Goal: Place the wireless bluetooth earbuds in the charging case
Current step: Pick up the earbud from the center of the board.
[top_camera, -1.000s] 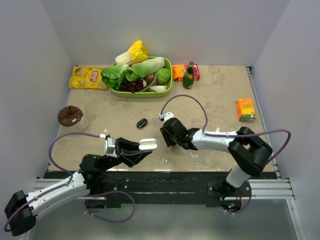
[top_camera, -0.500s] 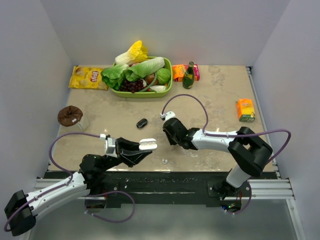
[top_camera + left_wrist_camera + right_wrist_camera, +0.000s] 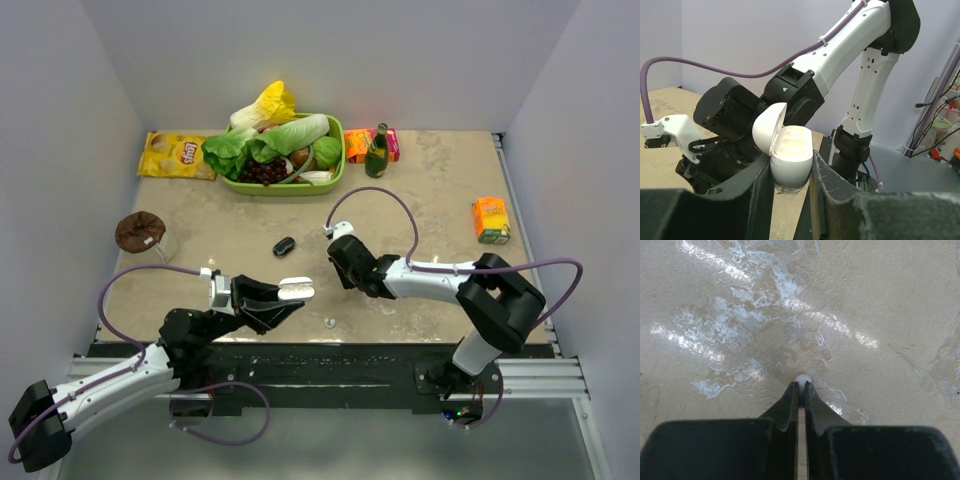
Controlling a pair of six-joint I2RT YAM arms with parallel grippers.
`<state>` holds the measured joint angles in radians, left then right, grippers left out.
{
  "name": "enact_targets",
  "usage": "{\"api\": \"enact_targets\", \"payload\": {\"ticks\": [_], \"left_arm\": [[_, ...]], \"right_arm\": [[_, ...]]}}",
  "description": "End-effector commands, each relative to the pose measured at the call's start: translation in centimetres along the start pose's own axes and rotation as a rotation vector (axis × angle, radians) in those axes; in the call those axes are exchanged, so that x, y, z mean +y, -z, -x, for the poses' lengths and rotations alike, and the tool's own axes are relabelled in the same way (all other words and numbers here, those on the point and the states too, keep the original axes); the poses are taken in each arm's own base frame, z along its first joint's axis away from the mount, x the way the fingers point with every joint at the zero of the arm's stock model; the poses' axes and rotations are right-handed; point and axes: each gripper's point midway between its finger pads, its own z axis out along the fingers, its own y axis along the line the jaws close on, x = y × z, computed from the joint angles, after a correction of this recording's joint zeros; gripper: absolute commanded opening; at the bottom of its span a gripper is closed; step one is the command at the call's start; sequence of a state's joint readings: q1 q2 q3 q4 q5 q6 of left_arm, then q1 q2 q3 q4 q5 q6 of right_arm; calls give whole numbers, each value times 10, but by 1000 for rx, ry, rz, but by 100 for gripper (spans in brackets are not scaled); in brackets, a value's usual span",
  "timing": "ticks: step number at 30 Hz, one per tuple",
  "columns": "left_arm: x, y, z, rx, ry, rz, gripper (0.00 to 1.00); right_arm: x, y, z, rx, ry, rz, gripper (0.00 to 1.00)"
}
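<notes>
The left gripper (image 3: pixel 790 176) clamps the white charging case (image 3: pixel 790 159). Its lid stands open and tilts left, and in the top view its long axis lies left to right. The right gripper (image 3: pixel 801 385) is closed, pinching a whitish earbud (image 3: pixel 802 379) at its tips, low over the table (image 3: pixel 875 305).

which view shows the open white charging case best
The left wrist view: the white charging case fills the centre, lid hinged open, inside showing, clamped in the left gripper. The top external view shows the case only as a small white shape at that gripper. The right wrist view does not show it.
</notes>
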<state>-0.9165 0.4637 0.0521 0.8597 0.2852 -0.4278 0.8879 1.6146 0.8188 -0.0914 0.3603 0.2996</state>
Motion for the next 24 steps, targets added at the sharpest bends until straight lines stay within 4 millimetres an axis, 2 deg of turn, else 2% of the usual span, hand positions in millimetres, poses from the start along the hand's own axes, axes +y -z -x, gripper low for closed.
{"api": "enact_targets", "payload": {"ticks": [1,2,3,6,7,11,12,13,14,15,16,17,18,21,22,23,24], "left_arm": [[13,36,-64,112,45,38,0],[13,36,-64,114,46,40,0],[13,35,-63,111,43,41,0],[14,35,-62,111,41,44,0],[14,35,-62,112,43,45,0],[13,33,-61,106,42,37,0],[13,32,-59,100,40,36,0],[12,32,-60,106,46,32,0],[10,31,-58,98,42,19,0],[8,28,-55,96,38,8,0],[8,27,-57,112,34,4,0],[5,25,-57,121,31,-15,0],[3,22,-54,117,27,-27,0],[-6,17,-49,108,30,-80,0],[-8,17,-51,118,38,-94,0],[-16,15,-47,105,33,-137,0],[-19,14,-45,102,32,-158,0]], "right_arm": [[-7,16,29,-88,-66,-22,0],[-8,23,35,-114,-83,-15,0],[-9,42,52,-176,-111,7,0],[-13,77,78,-262,-139,49,0],[-16,99,93,-324,-151,75,0],[-29,148,119,-417,-138,98,0],[-23,162,124,-438,-103,153,0],[-21,186,133,-501,-90,217,0],[-16,199,134,-540,-68,275,0],[0,219,141,-601,-18,394,0],[4,233,143,-638,-5,442,0],[4,256,149,-698,-1,490,0],[18,271,146,-708,45,591,0],[36,294,143,-690,154,720,0],[50,308,135,-690,210,824,0],[52,322,134,-738,228,858,0],[53,326,133,-756,232,870,0]]}}
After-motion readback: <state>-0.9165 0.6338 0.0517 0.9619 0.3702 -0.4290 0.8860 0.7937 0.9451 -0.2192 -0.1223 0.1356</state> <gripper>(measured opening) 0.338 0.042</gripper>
